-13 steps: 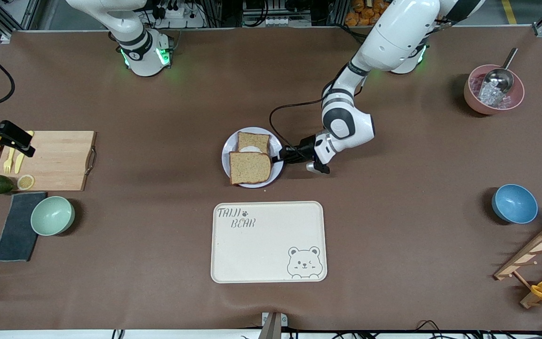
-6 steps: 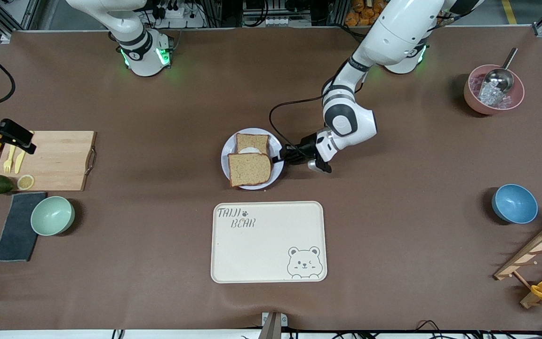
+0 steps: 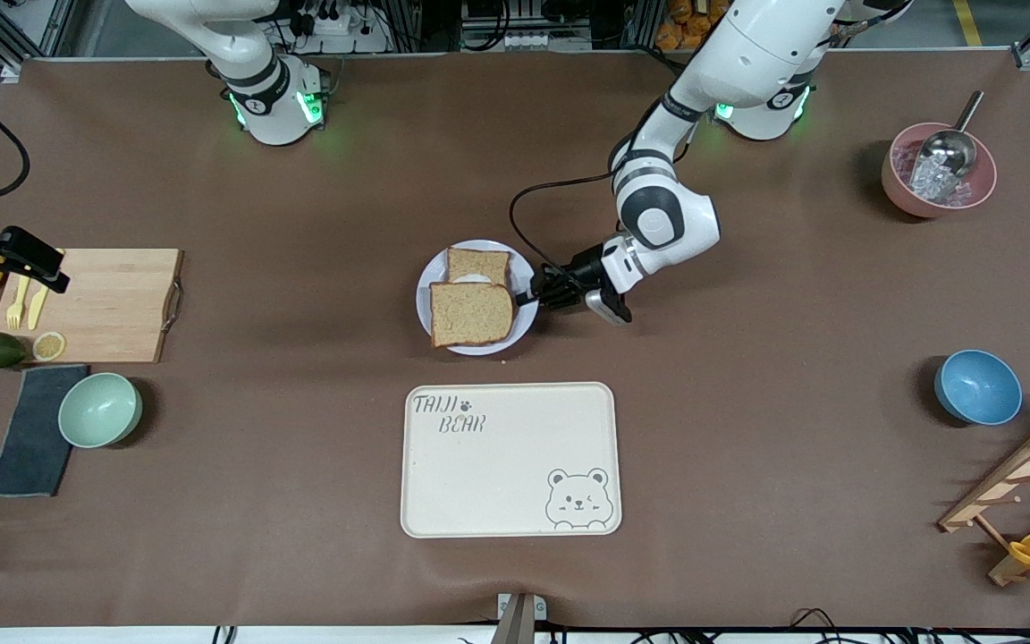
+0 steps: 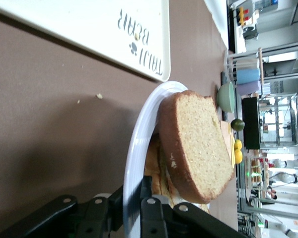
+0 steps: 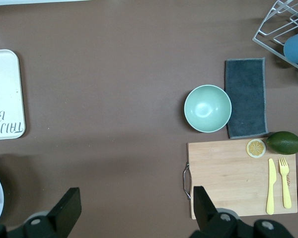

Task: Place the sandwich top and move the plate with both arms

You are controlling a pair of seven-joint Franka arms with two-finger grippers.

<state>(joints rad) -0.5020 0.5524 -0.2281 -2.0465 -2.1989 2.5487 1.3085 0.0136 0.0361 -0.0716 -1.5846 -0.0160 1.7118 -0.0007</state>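
The left gripper (image 3: 528, 298) has its fingers clamped on the plate (image 3: 426, 315) rim; keep it level so the sandwich top (image 3: 472, 314) stays put. The right gripper (image 5: 134, 210), fingers spread, waits over the tabletop (image 3: 300, 465) near the cutting board (image 3: 113, 304).

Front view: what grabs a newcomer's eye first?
The left pincer, shut on the rim of the plate at mid-table, with the sandwich top lying on the stack. The right pincer waits open above the cutting board at the right arm's end.
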